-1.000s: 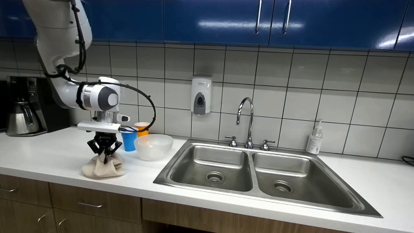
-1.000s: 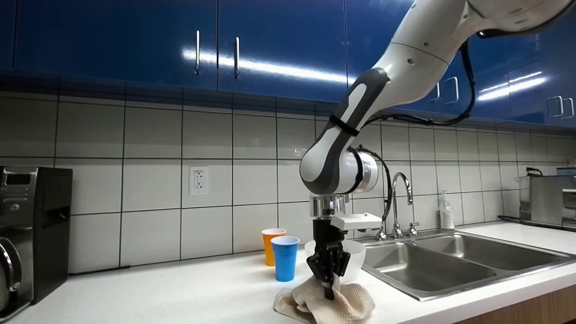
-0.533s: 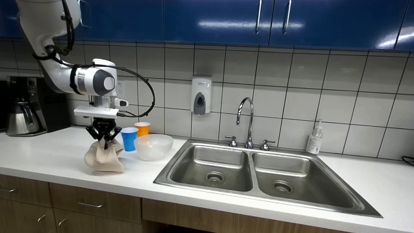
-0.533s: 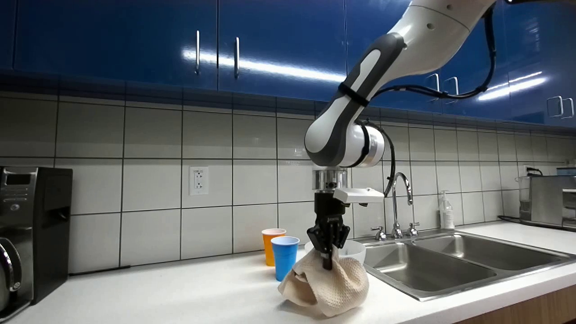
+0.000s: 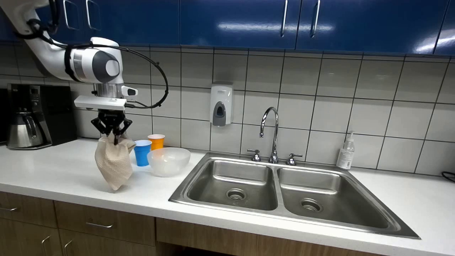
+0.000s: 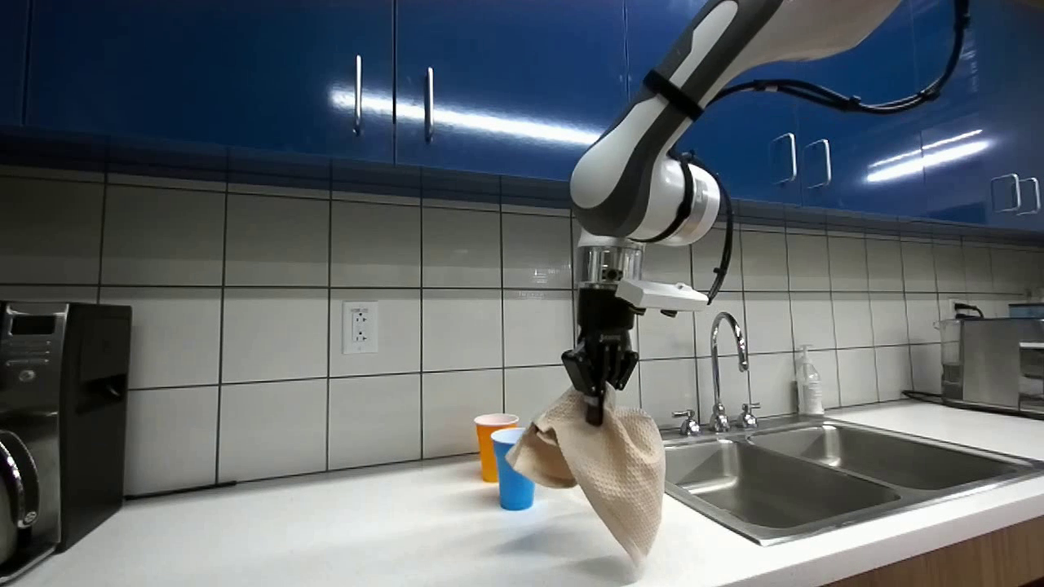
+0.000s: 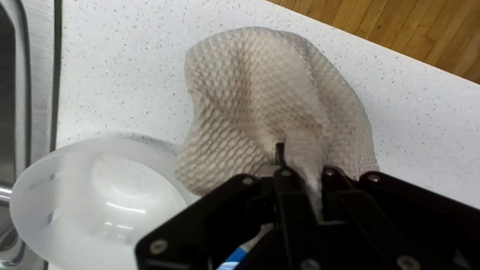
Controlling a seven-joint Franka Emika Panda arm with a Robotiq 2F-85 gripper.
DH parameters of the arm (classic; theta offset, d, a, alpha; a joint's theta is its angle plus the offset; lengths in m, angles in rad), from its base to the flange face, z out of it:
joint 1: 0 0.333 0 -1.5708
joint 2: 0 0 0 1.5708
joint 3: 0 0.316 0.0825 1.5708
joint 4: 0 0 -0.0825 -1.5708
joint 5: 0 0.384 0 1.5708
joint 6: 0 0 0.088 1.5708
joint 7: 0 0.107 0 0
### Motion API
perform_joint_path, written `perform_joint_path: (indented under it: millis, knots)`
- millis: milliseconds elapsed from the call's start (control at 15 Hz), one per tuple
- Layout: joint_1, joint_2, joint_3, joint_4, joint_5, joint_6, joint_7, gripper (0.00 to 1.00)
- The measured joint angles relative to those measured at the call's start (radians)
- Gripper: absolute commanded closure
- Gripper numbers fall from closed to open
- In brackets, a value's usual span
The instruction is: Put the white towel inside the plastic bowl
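Note:
The towel (image 5: 114, 163) is off-white to beige and textured. It hangs from my gripper (image 5: 114, 139) in both exterior views, gathered at the top with a corner pointing down. It also shows in an exterior view (image 6: 624, 469) and in the wrist view (image 7: 258, 86). My gripper is shut on a bunched fold of it, above the counter. Whether the lowest corner touches the counter I cannot tell. The translucent plastic bowl (image 5: 169, 167) stands upright beside the towel; its inside looks empty in the wrist view (image 7: 123, 187). In an exterior view the towel hides the bowl.
A blue cup (image 5: 142, 154) and an orange cup (image 5: 156, 142) stand close behind the towel and beside the bowl. A double sink (image 5: 279, 209) with a faucet (image 5: 275, 131) lies beyond the bowl. A coffee maker (image 6: 94, 416) stands at the far end. The counter's front edge is near.
My gripper has risen with the towel. The towel has gone from lying bunched on the counter to hanging down with its corner lowest. The bowl and cups have not moved.

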Motion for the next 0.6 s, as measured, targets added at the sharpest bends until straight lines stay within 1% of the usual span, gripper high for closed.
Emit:
perform_joint_path:
  millis: [267,600]
  knots:
    - [0.000,-0.068,-0.001,-0.018,0.000,-0.002,0.000,0.98]
    - [0.000,-0.102,-0.009,-0.012,0.000,-0.008,0.000,0.98]
